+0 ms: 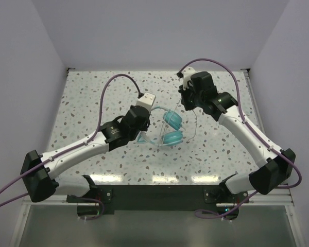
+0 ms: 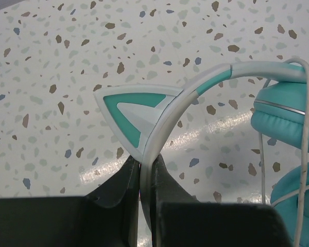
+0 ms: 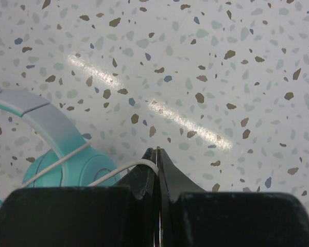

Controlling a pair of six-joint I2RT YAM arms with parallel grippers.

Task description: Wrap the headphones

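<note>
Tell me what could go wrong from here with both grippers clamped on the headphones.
1. The right gripper pinches the thin cord only at its tips; tension could pull it free.
2. The left gripper holds the headband by its thin edge, so it might twist in the grip.
3. Loose cord crosses the earcup and may snag there.

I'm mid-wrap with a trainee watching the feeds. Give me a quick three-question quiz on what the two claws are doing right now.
1. The left claw is shut on: A) nothing, B) the headband, C) a mug.
2. True or false: the right claw is wide open.
3. Fill in: the right claw pinches the thin whitish ____.

Key: 1 B. 2 False, it is shut. 3 cord.
</note>
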